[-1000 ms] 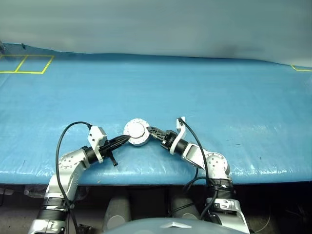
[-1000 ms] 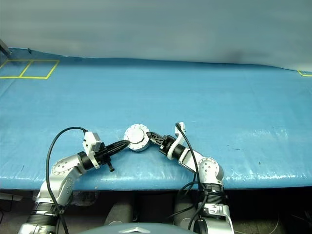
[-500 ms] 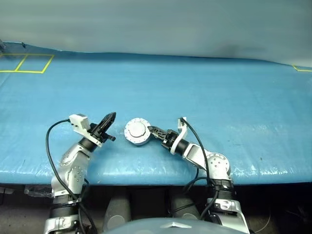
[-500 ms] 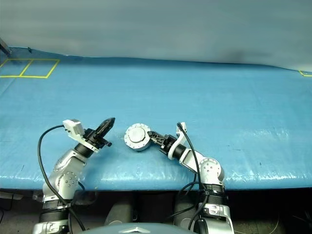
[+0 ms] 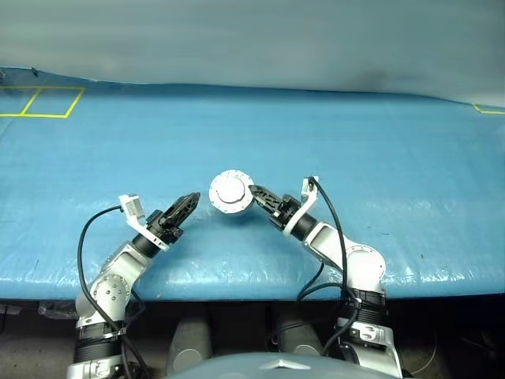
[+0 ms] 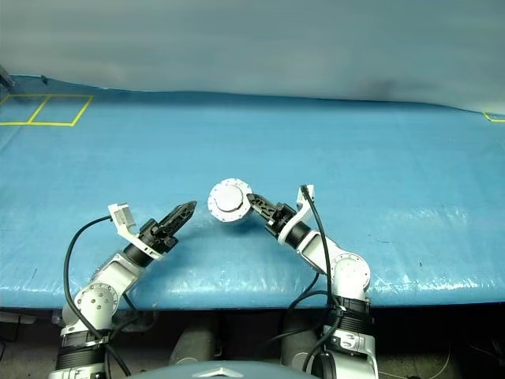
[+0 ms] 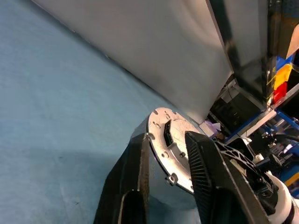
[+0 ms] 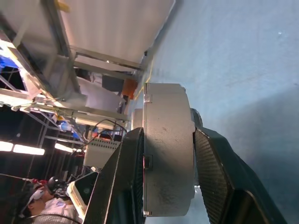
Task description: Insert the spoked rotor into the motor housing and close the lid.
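The motor housing (image 5: 231, 192) hangs just above the blue table. Its lid (image 6: 229, 198) lies flat against it, plain grey face with the raised centre circle turned up. My right gripper (image 5: 254, 196) is shut on the housing's rim from the right. In the right wrist view its fingers (image 8: 124, 168) clamp both sides of the grey housing (image 8: 168, 154). My left gripper (image 5: 190, 203) floats a short way to the left of the housing, pointing at it, open and holding nothing. Between its fingers (image 7: 208, 182) the left wrist view shows the housing's silver face (image 7: 163, 151). The spoked rotor is hidden.
The blue table cover (image 5: 379, 158) spreads wide on all sides, and its front edge (image 5: 237, 276) runs just under both arms. Yellow tape squares (image 5: 39, 103) mark the far left corner, and a yellow tape mark (image 5: 488, 110) the far right. A grey wall stands behind.
My left gripper has left the housing, drawn back to the left, rolled and opened. My right gripper has lifted the housing off the table.
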Controlling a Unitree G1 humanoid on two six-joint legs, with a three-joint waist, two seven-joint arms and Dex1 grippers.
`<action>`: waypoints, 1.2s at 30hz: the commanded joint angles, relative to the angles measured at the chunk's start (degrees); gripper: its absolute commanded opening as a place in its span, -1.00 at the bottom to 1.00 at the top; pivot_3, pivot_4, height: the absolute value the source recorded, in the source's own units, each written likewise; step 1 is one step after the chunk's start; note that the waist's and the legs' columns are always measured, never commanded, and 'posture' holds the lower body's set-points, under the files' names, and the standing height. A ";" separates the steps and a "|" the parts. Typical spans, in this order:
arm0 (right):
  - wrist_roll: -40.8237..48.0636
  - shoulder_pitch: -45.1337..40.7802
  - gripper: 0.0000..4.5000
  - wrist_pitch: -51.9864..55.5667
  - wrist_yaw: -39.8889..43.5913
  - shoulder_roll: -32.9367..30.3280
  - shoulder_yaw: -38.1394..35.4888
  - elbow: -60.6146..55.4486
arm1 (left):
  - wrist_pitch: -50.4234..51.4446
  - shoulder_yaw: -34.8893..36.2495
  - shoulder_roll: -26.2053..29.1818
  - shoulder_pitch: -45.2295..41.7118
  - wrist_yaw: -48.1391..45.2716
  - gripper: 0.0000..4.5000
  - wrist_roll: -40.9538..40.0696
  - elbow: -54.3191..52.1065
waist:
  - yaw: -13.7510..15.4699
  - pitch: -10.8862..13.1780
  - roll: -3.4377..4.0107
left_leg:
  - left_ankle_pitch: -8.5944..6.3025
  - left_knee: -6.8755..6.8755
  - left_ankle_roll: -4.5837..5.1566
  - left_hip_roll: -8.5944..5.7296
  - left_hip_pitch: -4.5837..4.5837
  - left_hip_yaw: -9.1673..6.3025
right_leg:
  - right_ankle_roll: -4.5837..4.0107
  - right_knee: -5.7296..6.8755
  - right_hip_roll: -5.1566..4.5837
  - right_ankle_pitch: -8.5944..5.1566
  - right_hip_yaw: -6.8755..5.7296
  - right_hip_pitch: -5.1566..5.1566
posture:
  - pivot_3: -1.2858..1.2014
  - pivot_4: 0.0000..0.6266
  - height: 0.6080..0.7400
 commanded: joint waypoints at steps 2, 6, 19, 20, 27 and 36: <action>7.00 -3.67 -0.44 -1.91 -0.29 1.61 -1.50 -3.90 | 2.84 -0.06 -0.66 0.52 -2.38 0.46 -4.37 -2.41 | 0.00 0.00 0.00 | 0.00 0.00 0.00 0.00 -0.01 0.00 | 0.00 0.00 0.00 0.00 0.00 0.00 | 0.03 -0.52 1.00; 9.69 -4.63 -0.44 -1.99 -1.46 1.31 -1.52 -4.69 | 5.10 0.74 -2.30 0.24 0.29 0.99 -7.09 -1.74 | 0.04 0.01 0.01 | 0.00 0.00 0.00 0.00 -0.02 -0.02 | -0.01 0.00 0.00 0.00 0.00 0.00 | 0.03 -0.52 1.00; 11.73 -2.51 -0.44 -1.42 -2.81 0.77 2.65 -7.49 | 14.10 2.99 -8.33 -1.98 5.06 0.99 -21.61 1.01 | 0.03 0.01 0.00 | 0.00 0.06 0.01 -0.01 -0.04 -0.08 | 0.00 0.00 0.04 0.01 0.00 0.03 | 0.03 -0.52 1.00; 11.59 -2.22 -0.44 -1.28 -2.75 0.62 3.24 -7.78 | 13.92 3.33 -9.06 -2.43 5.37 0.99 -22.43 1.40 | 0.03 0.01 0.00 | 0.00 0.06 0.01 -0.01 -0.03 -0.08 | 0.00 0.00 0.04 0.01 0.00 0.04 | 0.03 -0.52 1.00; 10.96 -0.40 -0.44 -1.39 -2.27 0.03 6.28 -9.32 | 13.63 2.70 -10.63 -4.37 5.36 0.99 -22.41 2.49 | 0.07 0.01 -0.01 | 0.00 0.10 0.01 -0.03 -0.06 -0.12 | 0.00 -0.01 0.04 0.01 0.01 0.05 | 0.03 -0.52 1.00; 10.61 0.81 -0.44 -2.51 -2.28 -0.57 7.41 -10.42 | 8.55 0.84 -11.78 -2.72 1.12 0.43 -16.86 2.31 | 0.06 0.01 -0.01 | 0.00 0.10 0.01 -0.05 -0.07 -0.12 | -0.01 -0.02 0.04 0.02 0.01 0.05 | 0.03 -0.52 1.00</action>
